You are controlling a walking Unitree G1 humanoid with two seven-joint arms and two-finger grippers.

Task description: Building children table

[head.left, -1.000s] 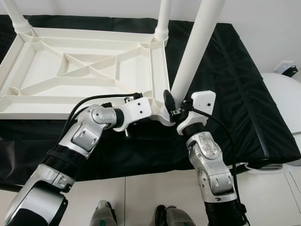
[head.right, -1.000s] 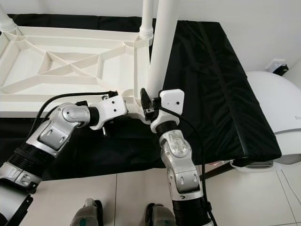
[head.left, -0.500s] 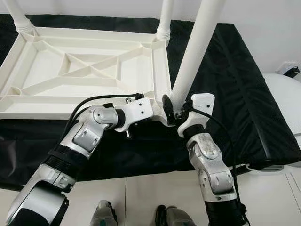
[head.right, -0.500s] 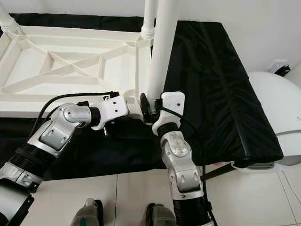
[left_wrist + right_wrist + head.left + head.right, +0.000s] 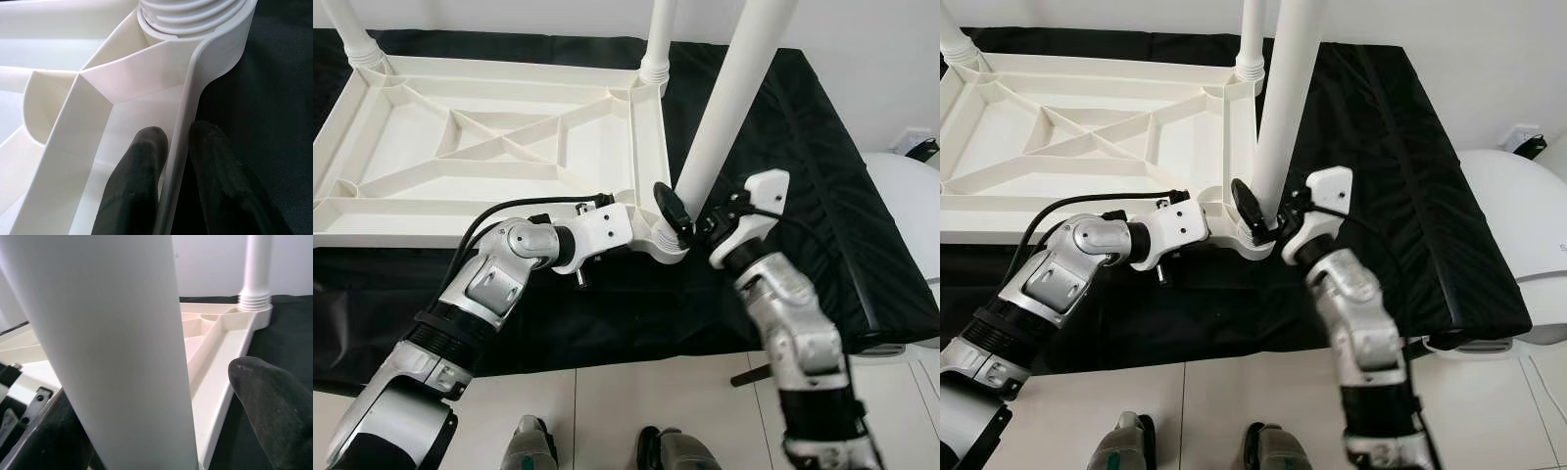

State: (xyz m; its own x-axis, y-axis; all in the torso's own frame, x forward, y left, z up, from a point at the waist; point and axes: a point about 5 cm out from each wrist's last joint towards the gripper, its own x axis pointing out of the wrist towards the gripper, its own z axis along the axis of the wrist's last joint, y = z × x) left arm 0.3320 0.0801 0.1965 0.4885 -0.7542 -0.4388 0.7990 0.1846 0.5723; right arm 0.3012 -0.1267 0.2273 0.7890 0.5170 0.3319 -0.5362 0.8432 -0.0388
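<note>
A black cloth [image 5: 803, 147] covers the worktop in front of me, with a pale tiled floor [image 5: 636, 401] near my feet and a white wall [image 5: 862, 59] beyond. The white tabletop [image 5: 489, 147] lies upside down on the cloth, its ribbed underside facing up, with legs standing at its far corners. My left arm reaches in from the near left, and my left fingers [image 5: 146, 166] pinch the tabletop's thin near-right rim, one inside and one outside. My right arm bends in from the near right; my right fingers [image 5: 668, 204] are spread on either side of the base of the leg [image 5: 729, 98] standing in the near-right corner socket.
</note>
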